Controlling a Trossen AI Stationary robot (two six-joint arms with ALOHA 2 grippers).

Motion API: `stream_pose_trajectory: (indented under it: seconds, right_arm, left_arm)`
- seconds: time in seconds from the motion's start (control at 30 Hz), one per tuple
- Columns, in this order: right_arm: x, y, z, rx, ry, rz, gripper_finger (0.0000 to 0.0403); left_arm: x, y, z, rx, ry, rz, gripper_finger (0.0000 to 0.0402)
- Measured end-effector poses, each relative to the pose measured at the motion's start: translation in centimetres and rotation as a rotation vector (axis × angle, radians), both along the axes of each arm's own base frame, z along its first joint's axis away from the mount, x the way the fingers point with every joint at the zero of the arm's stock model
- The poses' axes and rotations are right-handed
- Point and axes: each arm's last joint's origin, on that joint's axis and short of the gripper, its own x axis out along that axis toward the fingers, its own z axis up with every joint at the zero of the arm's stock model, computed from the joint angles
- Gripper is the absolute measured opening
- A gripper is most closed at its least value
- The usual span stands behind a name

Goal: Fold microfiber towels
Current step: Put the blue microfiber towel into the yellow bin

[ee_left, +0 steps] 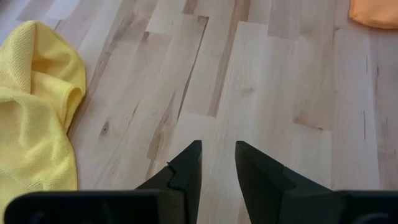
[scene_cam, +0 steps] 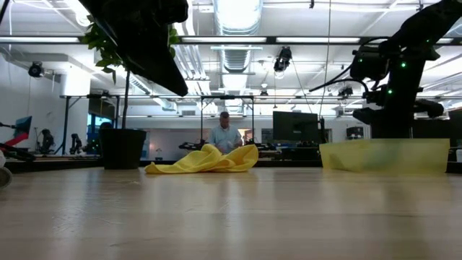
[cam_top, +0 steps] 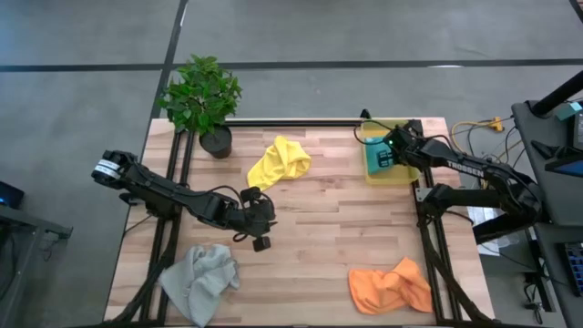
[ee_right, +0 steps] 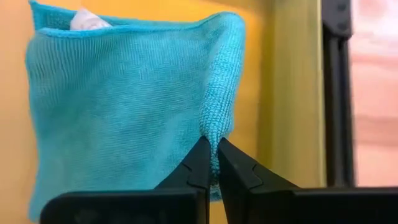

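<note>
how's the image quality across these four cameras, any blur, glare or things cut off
High view: even light, all sharp. Low view: bright ceiling lights glare, arms show as dark silhouettes, the yellow bin looks hazy. Left wrist view: crisp wood grain, yellow towel cropped at the edge. Right wrist view: teal towel weave sharp where the right hand pinches it, background beyond blurred.

- The table (cam_top: pixel 319 228) is pale wood in jointed planks, smooth with a soft sheen and visible grain.
- The teal towel (ee_right: pixel 124 106) at the centre of the right wrist view is knitted-looking cloth, matt, with a fine looped, nubbly pile.
- The yellow towel (ee_left: pixel 37 118) at the left edge of the left wrist view is soft matt cloth, finely textured and rumpled.
- The yellow bin (scene_cam: pixel 386 155) at the right of the low view looks like smooth, slightly translucent plastic.
- The left gripper (ee_left: pixel 217 163) has dark, matt, smooth fingers.
</note>
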Motion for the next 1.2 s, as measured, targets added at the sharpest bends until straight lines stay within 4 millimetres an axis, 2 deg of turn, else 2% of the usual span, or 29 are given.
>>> stream_pose_trajectory:
  seconds: [0.3,0.4,0.67,0.77,0.83,0.93,1.03,1.2]
  right_arm:
    - [-0.1,0.3,0.0,0.046,-0.118,-0.183,0.0084]
    - [-0.1,0.2,0.8,0.042,-0.123,-0.209,0.01]
    - [1.1,-0.9,5.0,-0.052,-0.18,-0.1,0.0091]
    - [1.8,-1.5,5.4,-0.072,-0.205,-0.074,0.008]
    - [2.3,-2.2,5.0,-0.042,-0.235,-0.028,0.0071]
    - [3.4,-3.6,3.2,0.086,-0.284,0.049,0.0056]
    - [4.0,-4.9,0.9,0.194,-0.2,0.059,0.0035]
    - [5.1,-6.4,-1.6,0.267,-0.083,0.081,0.001]
  left_arm:
    - [0.1,0.0,0.0,-0.004,-0.014,0.0,0.0083]
    - [0.1,0.0,0.1,-0.006,-0.018,0.001,0.0083]
    - [0.2,-0.1,0.2,-0.012,-0.038,0.001,0.0083]
    - [0.3,0.0,0.2,-0.008,-0.04,0.005,0.0083]
    - [0.3,0.1,0.2,-0.006,-0.047,0.012,0.0083]
    - [0.5,0.3,0.3,-0.003,-0.063,0.021,0.0083]
    - [0.8,0.6,0.5,-0.006,-0.091,0.033,0.0083]
    - [1.0,0.8,0.8,-0.009,-0.101,0.042,0.0083]
